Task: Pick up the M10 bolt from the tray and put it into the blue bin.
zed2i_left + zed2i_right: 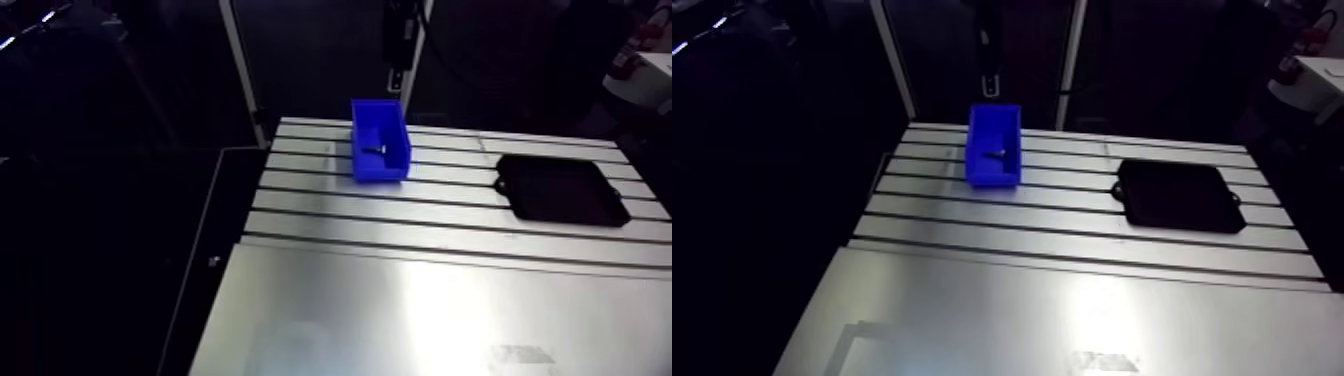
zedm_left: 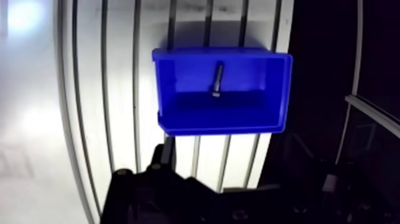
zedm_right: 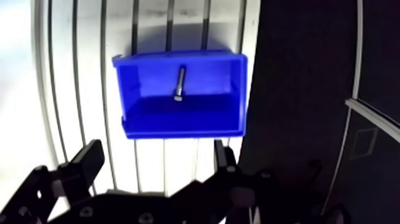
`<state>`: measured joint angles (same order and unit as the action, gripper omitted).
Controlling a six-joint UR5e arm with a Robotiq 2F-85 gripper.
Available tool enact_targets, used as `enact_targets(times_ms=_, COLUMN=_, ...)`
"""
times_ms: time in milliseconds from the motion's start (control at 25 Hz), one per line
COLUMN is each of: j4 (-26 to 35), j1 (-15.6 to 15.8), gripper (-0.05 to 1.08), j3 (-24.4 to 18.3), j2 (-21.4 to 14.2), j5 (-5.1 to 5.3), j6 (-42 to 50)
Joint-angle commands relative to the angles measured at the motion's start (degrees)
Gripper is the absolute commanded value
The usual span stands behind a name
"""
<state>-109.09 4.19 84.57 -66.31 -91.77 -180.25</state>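
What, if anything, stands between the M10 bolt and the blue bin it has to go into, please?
Nothing visible does: the bolt already lies inside the blue bin. The gripper hangs open and empty, clear of the bin, and the black tray sits well apart from it.

Blue bin, grey bolt, black tray, silvery slotted table.
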Motion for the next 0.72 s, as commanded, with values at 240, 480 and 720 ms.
enact_targets(times_ms=240, j4=18.61, j1=-3.13, gripper=0.01, j3=-7.54, j2=-14.24, j5=-0.03, j6=31.84)
enact_targets(times_ms=480, j4=22.74, j1=-6.56, gripper=0.01, j3=-7.28, j2=-17.84, j5=-0.20, j6=49.86)
enact_targets(times_ms=720, j4=23.89, j1=-14.82, gripper=0.01, j3=-5.61, j2=-21.53, j5=-0.03, j6=60.41)
